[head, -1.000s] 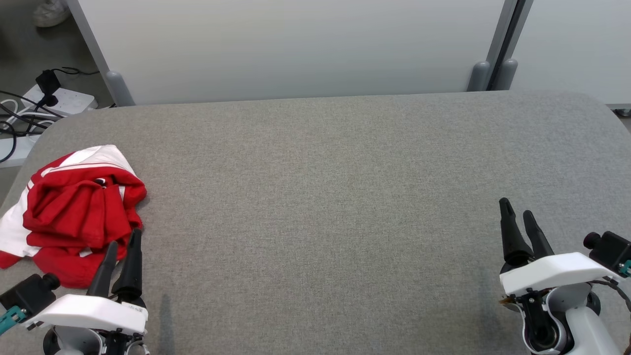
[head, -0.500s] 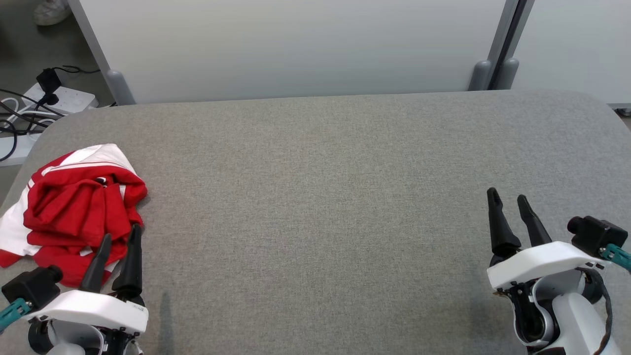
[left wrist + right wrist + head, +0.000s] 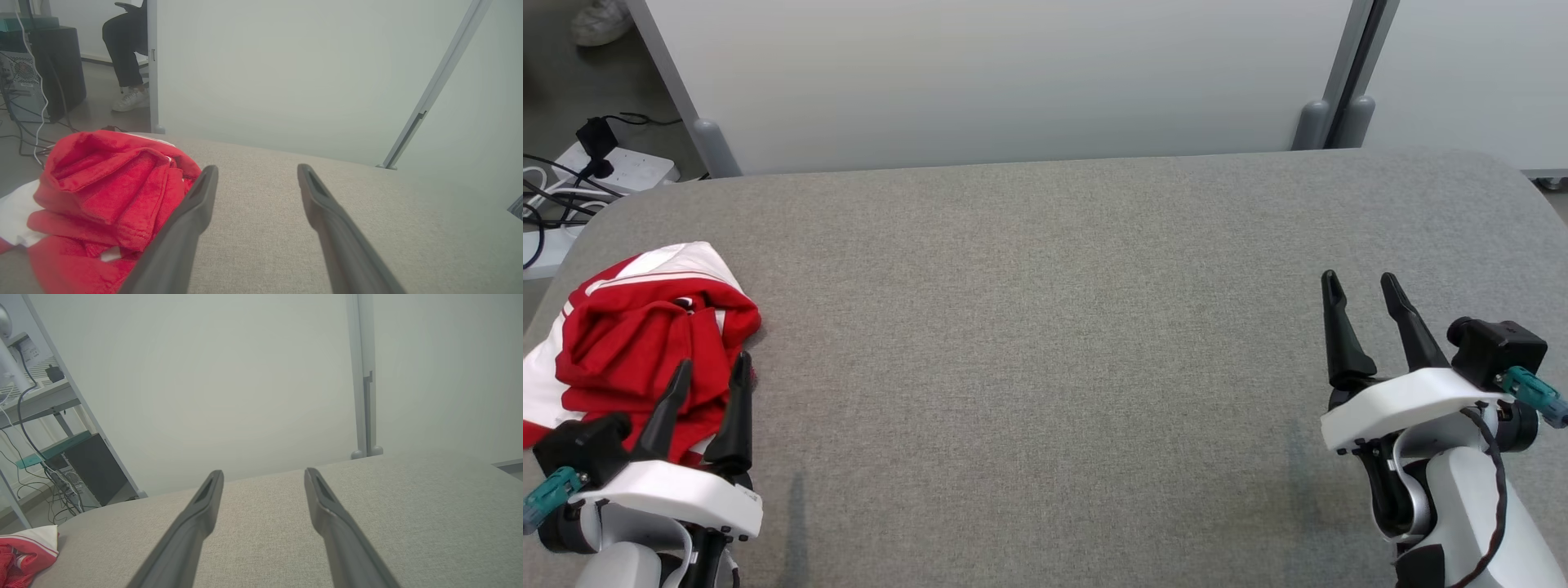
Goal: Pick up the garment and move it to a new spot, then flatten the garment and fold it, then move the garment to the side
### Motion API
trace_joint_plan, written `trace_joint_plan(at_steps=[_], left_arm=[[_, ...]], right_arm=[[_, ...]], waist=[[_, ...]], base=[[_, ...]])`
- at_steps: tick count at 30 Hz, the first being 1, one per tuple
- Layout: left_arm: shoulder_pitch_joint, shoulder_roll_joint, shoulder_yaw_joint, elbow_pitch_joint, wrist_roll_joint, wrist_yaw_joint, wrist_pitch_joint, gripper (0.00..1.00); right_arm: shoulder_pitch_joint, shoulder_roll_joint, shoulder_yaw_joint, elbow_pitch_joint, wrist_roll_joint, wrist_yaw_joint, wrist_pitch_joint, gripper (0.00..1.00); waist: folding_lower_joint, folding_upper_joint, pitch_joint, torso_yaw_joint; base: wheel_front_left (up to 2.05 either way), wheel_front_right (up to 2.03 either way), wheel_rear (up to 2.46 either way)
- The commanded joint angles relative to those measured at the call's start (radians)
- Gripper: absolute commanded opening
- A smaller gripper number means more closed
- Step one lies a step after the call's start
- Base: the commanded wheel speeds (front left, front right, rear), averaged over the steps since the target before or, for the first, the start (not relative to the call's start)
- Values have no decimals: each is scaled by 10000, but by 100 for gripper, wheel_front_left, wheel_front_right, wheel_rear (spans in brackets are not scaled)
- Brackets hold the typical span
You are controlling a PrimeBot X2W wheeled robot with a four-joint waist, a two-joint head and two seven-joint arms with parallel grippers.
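Loosely crumpled red-and-white garment (image 3: pixel 629 331) lies on woven grey table (image 3: pixel 1054 327).

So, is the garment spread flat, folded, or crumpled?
Crumpled. The garment lies in a red-and-white heap of loose, overlapping folds near the table's left edge, neither laid flat nor neatly folded.

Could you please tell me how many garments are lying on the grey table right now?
1. The red and white garment lies crumpled near the grey table's left edge, by the open left gripper. Its folds could hide a smaller piece.
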Motion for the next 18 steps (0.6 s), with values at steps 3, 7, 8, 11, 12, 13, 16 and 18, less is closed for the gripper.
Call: trace_joint_plan(at_steps=[3,7,8,11,12,13,16,18], left_arm=[[-639,372,205,-94,582,-8,-189,100],[-738,374,172,134,958,-8,-307,100],[-757,376,180,184,1067,-8,-336,100],[-785,365,242,337,1268,-8,-395,100],[-793,361,285,388,1388,-8,-424,100],[-798,355,321,412,1514,-9,-453,100],[-825,334,492,490,1904,-9,-542,100],[-856,321,657,510,2163,-9,-600,100]], right_arm=[[-500,-61,287,-84,-572,64,-261,100],[-617,-72,326,48,-1026,66,-378,100],[-627,-74,346,62,-1139,67,-408,100],[-650,-80,367,130,-1365,67,-466,100],[-656,-82,377,145,-1483,68,-496,100],[-656,-85,382,159,-1611,68,-525,100],[-708,-92,369,249,-2003,70,-613,100],[-758,-98,349,301,-2259,71,-671,100]], waist=[[0,0,-4,-14],[0,0,-2,-21],[0,0,-6,-26],[0,0,-12,-40],[0,0,-12,-49],[0,0,-12,-61],[0,0,-8,-103],[0,0,-9,-145]], base=[[0,0,0],[0,0,0],[0,0,0],[0,0,0],[0,0,0],[0,0,0],[0,0,0],[0,0,0]])
